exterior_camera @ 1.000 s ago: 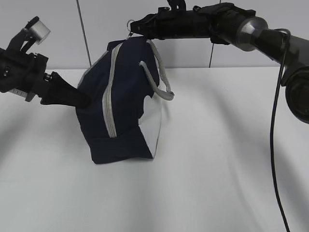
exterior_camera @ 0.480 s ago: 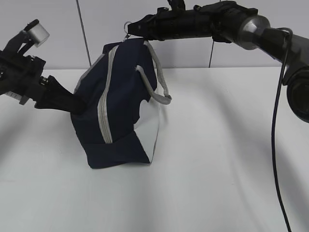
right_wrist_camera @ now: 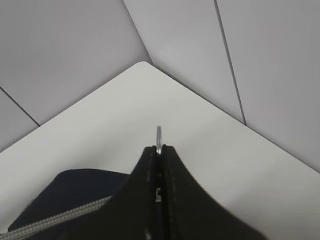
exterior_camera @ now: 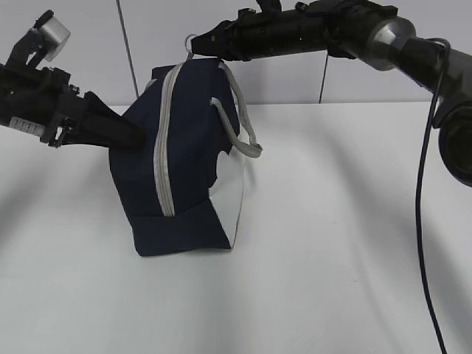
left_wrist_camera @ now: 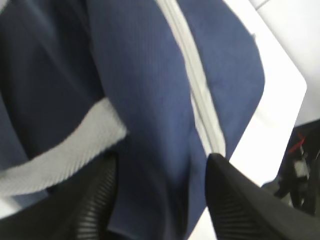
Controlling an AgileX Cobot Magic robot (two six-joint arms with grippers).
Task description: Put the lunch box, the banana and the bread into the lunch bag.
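Note:
The navy lunch bag (exterior_camera: pixel 188 147) stands on the white table (exterior_camera: pixel 332 236), its grey zipper band (exterior_camera: pixel 164 155) closed and running up the side facing me. My right gripper (exterior_camera: pixel 200 46) is above the bag's top, shut on the metal zipper pull (right_wrist_camera: pixel 159 135), whose tip sticks out past the fingertips. My left gripper (exterior_camera: pixel 131 139) is at the bag's left side, its jaws apart with a fold of the blue fabric (left_wrist_camera: pixel 155 150) loose between them. The lunch box, the banana and the bread are out of view.
The bag's grey strap handle (exterior_camera: pixel 247 133) hangs down over its white side panel (exterior_camera: pixel 230 199). A grey panelled wall (exterior_camera: pixel 295 81) rises behind the table. The right arm's black cable (exterior_camera: pixel 420 221) hangs at the right edge.
My left gripper has opened and let go of the bag's fabric, and sits a little higher. The bag's top has shifted left with the right gripper, and the bag stands more upright.

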